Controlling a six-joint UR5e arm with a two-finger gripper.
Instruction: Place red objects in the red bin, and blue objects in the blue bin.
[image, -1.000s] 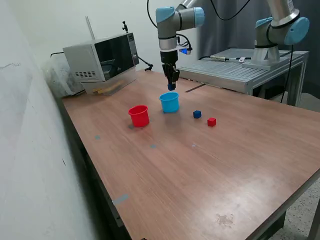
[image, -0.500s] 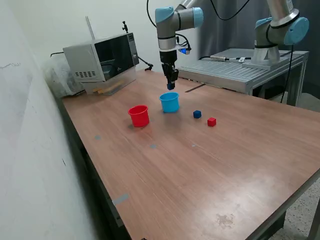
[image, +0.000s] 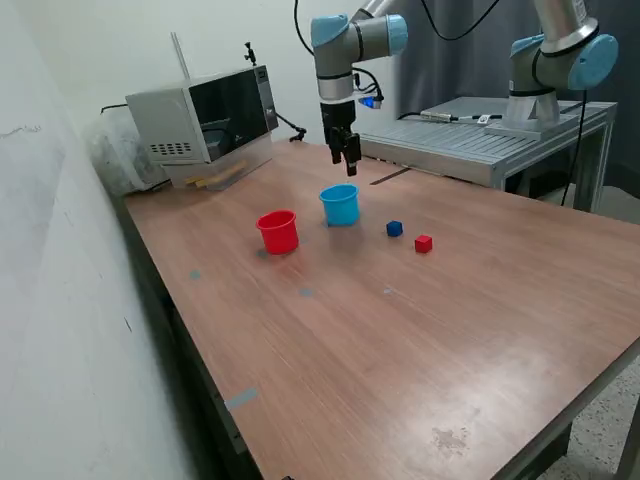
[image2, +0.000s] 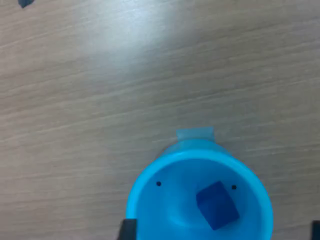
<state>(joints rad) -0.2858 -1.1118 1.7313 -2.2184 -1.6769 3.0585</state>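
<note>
The light blue cup (image: 339, 205), the blue bin, stands upright on the wooden table. In the wrist view a dark blue cube (image2: 216, 205) lies inside the blue cup (image2: 150, 190). My gripper (image: 347, 166) hangs just above the cup, open and empty. Only the dark tips of its fingers (image2: 128, 230) show in the wrist view, spread wide. The red cup (image: 278, 231), the red bin, stands beside the blue one toward the exterior view's left. Another dark blue cube (image: 394, 229) and a red cube (image: 423, 243) sit on the table toward the exterior view's right of the blue cup.
A microwave (image: 205, 121) stands at the table's back corner near the wall. My arm's base stands on a metal platform (image: 480, 140) behind the table. The table's front edge (image: 560, 420) drops off at the exterior view's right.
The gripper held a dark blue cube above the blue cup; it has since opened, and the cube now lies inside the cup. The gripper has risen slightly.
</note>
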